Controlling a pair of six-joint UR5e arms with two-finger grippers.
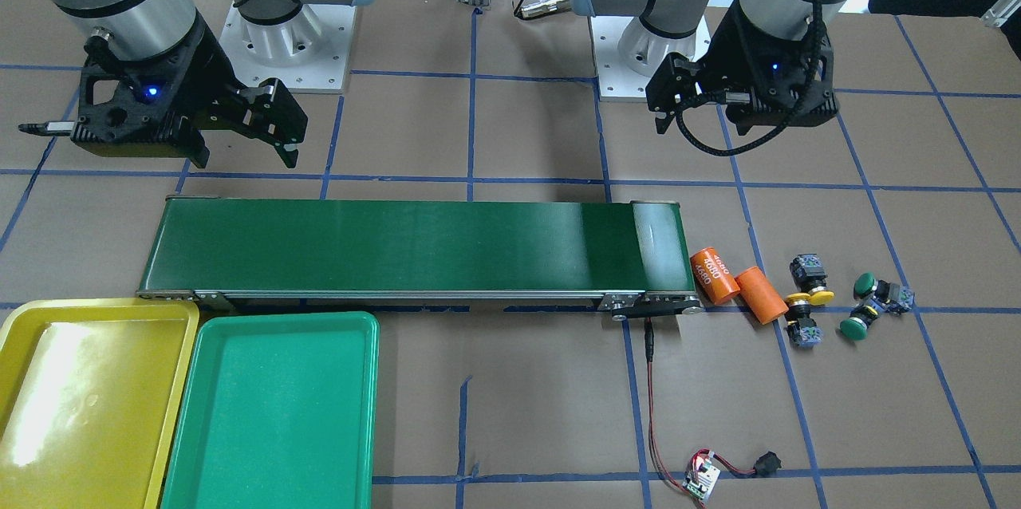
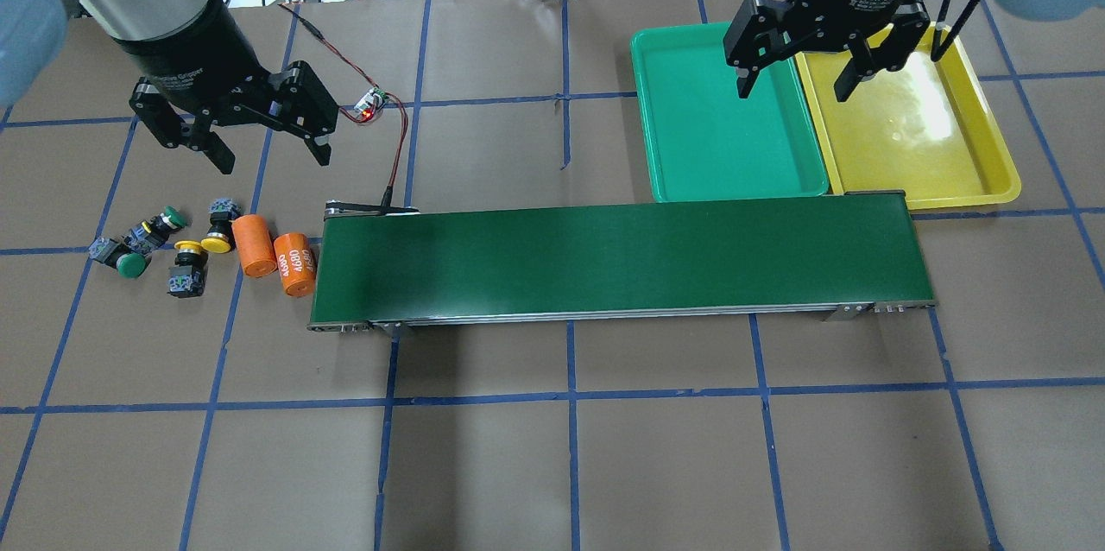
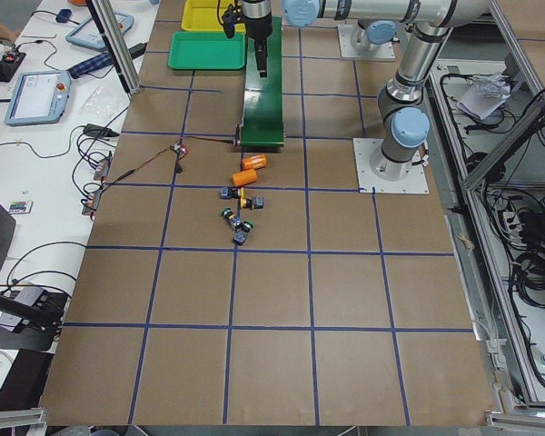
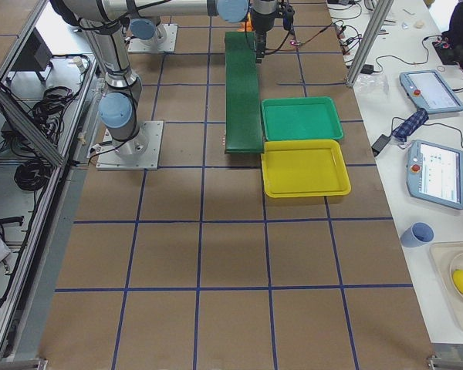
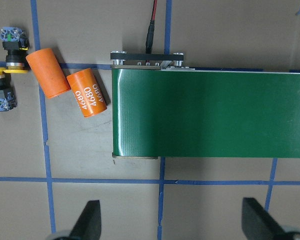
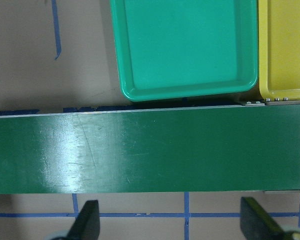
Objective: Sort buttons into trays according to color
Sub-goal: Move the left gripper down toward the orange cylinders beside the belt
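I see both grippers hanging with fingers spread and holding nothing: the left gripper is above the end of the belt near the buttons, the right gripper over the belt beside the trays. All four buttons lie on the table past the belt, beside two orange cylinders and well apart from the trays.

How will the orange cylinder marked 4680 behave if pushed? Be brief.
Lying on its side, the marked cylinder would probably roll. It seems to touch the plain cylinder, so a push may shift both.
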